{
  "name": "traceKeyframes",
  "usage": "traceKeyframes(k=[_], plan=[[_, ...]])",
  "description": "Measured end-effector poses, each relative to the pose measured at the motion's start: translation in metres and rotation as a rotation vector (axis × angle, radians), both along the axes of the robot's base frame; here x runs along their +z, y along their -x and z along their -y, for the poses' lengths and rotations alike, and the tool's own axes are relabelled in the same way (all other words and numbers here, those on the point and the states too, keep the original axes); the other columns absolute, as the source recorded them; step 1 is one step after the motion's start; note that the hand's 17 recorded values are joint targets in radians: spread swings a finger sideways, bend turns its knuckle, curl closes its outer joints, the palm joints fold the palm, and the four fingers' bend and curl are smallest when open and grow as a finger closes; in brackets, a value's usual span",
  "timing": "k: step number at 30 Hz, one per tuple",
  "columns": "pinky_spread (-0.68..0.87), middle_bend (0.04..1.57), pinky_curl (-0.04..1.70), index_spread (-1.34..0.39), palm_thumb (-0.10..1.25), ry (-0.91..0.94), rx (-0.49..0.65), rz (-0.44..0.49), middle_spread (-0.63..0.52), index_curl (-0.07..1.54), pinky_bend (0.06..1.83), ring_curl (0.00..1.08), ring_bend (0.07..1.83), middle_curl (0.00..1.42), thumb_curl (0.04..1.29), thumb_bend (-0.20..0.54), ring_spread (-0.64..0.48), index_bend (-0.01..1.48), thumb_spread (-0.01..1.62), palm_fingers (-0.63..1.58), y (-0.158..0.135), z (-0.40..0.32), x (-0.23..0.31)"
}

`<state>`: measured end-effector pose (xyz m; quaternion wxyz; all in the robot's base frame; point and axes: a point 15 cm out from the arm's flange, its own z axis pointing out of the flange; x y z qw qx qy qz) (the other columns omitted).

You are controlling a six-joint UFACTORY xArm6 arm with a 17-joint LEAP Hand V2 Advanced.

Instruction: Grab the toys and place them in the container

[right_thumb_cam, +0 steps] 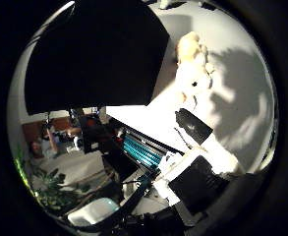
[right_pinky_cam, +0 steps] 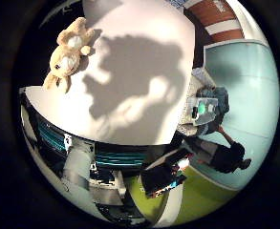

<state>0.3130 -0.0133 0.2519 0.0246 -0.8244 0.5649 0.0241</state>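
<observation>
- Hand (right_thumb_cam: 195,172) raised well above white table (right_pinky_cam: 130,62), holding nothing; only shadow falls on surface. Finger state: cannot tell.
- Plush rabbit (right_pinky_cam: 69,52) lying alone near table edge, apart from shadow, free to approach.
- Dark container (right_thumb_cam: 94,54) beside rabbit, presumably placed close for short carry.

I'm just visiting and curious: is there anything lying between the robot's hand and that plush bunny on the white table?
Nothing visible does. The plush bunny lies alone on the white table; only the hand's shadow falls on the bare surface beside it.
</observation>
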Motion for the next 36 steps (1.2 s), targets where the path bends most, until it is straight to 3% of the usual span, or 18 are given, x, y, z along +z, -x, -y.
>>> traceKeyframes(k=[8,29,32,36], plan=[[0.43,0.18,0.24,-0.46,0.94,0.103,0.133,-0.054,-0.05,0.33,0.43,0.18,0.28,0.29,0.55,-0.017,0.18,0.19,1.02,0.15,-0.016,-0.001,-0.037],[0.43,0.18,0.28,-0.46,0.93,0.142,0.199,-0.156,-0.06,0.33,0.34,0.23,0.20,0.27,0.61,-0.017,0.18,0.19,1.01,0.16,-0.029,0.004,-0.108],[0.42,0.18,0.28,-0.46,0.93,0.153,0.207,-0.154,-0.08,0.33,0.32,0.24,0.22,0.28,0.61,-0.018,0.15,0.18,1.01,0.20,-0.031,0.005,-0.110],[0.39,0.22,0.27,-0.46,0.93,0.154,0.218,-0.153,-0.13,0.32,0.29,0.26,0.29,0.29,0.62,-0.018,0.04,0.18,1.00,0.35,-0.031,0.001,-0.111]])
